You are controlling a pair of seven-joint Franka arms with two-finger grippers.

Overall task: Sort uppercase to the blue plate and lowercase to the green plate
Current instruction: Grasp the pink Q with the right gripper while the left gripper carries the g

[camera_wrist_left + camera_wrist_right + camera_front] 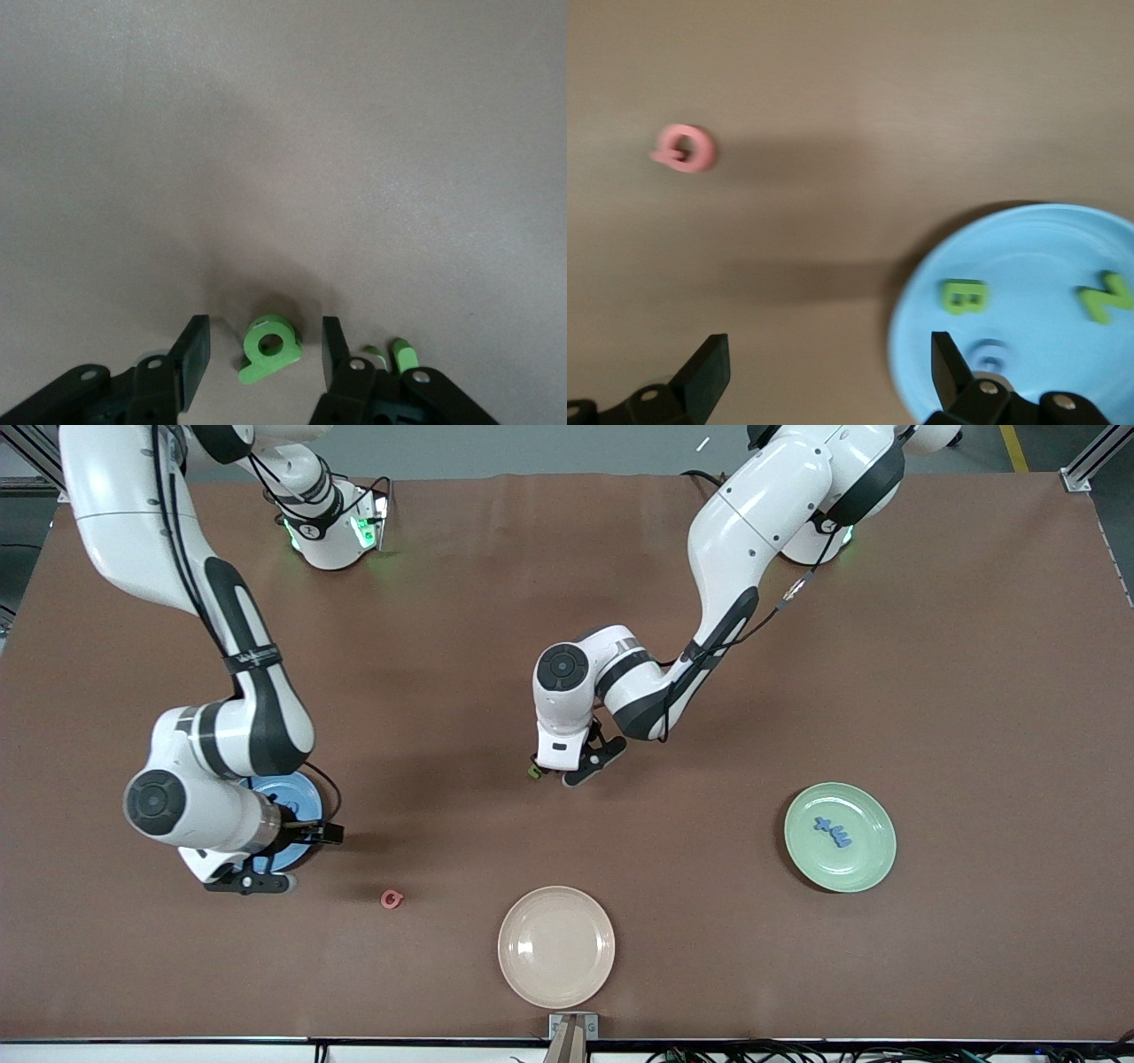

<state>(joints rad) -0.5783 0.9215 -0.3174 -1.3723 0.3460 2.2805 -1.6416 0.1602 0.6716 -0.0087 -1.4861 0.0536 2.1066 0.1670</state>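
The green b (269, 350) is lying flat on the table (886, 646) near its middle, sitting between the released fingers of the left gripper (266, 354), untouched. The blue plate (1028, 292), toward the right arm's end, is carrying green B (965, 297), green Z (1106, 297) and blue G (990, 354); the right gripper (828, 372) is hanging spread over its rim. The pink Q (392, 899) is lying beside it. The green plate (864, 868) is holding blue letters (833, 832).
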